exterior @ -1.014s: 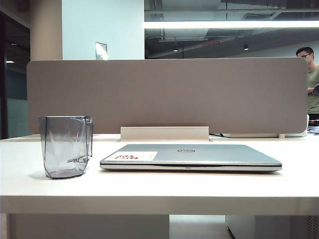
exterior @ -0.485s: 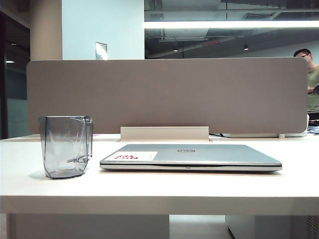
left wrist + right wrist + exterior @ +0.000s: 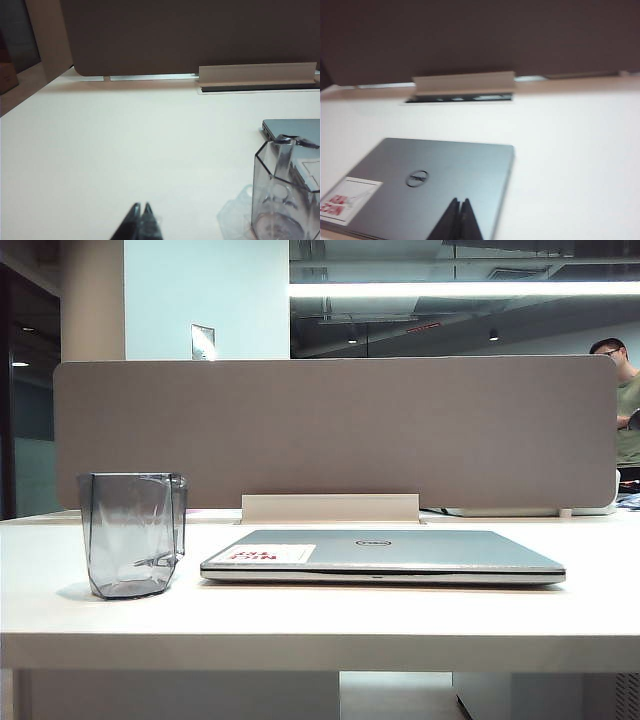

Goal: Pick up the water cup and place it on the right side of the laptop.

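Observation:
The water cup (image 3: 132,533), a smoky translucent faceted tumbler, stands upright on the white desk to the left of the laptop (image 3: 385,554); it also shows in the left wrist view as the cup (image 3: 287,192). The laptop is shut, silver-grey, with a round logo and a white sticker with red print (image 3: 347,198). My left gripper (image 3: 140,206) is shut and empty above bare desk, well to the side of the cup. My right gripper (image 3: 459,202) is shut and empty, held up in front of the laptop. Neither gripper shows in the exterior view.
A grey-brown partition screen (image 3: 335,430) with a pale bracket (image 3: 330,508) runs along the back of the desk. Bare desk (image 3: 575,165) lies to the right of the laptop. A person (image 3: 622,390) stands beyond the screen at far right.

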Robot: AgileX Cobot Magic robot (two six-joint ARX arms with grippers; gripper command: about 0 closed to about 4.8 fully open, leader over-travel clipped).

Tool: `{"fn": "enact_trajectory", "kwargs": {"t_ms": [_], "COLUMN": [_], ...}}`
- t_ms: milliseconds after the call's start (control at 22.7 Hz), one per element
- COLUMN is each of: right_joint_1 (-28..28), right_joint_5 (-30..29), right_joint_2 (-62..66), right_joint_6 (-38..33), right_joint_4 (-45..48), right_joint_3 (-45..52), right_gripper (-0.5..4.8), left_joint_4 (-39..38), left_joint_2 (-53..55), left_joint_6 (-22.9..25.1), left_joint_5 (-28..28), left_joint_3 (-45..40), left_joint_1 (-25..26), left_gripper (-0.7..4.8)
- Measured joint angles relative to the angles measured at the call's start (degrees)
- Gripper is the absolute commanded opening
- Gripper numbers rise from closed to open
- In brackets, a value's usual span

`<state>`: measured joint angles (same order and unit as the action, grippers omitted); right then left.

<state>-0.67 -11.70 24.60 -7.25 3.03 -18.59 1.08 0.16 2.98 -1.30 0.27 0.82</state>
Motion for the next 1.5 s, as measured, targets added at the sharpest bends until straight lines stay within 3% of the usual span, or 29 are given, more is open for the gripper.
{"fn": "enact_trajectory", "kwargs": {"t_ms": [132,397,881,1234,1498], "right_joint_1": [-0.04,-2.40,-15.30,-20.57,-20.94], "right_joint_5": [-3.48,-4.87,-5.05,-5.42,-8.98], "right_joint_2": [7.67,16.55,40.13,57.59,63.12], "right_joint_6": [0.02,0.00,0.02,0.00,0.00], "right_joint_4": [6.14,11.69,28.94,29.62,29.66], "right_joint_3": [-0.57,-0.57,-1.68,-15.47,-20.98], "right_gripper": [-0.09,-0.09,-0.09,-0.08,-0.08], "left_joint_4": [0.00,0.00,0.00,0.00,0.00], "left_joint_2": [0.00,0.02,0.00,0.02,0.00], "left_joint_6": [0.00,0.00,0.00,0.00,0.00], "left_joint_5": [-0.02,-0.02,-0.09,-2.16,-2.56], "left_joint_3": [0.00,0.00,0.00,0.00,0.00], "left_joint_1": [0.00,-0.02,-0.02,-0.02,-0.04], "left_gripper": [-0.03,-0.03,-0.04,-0.04,-0.04]}}
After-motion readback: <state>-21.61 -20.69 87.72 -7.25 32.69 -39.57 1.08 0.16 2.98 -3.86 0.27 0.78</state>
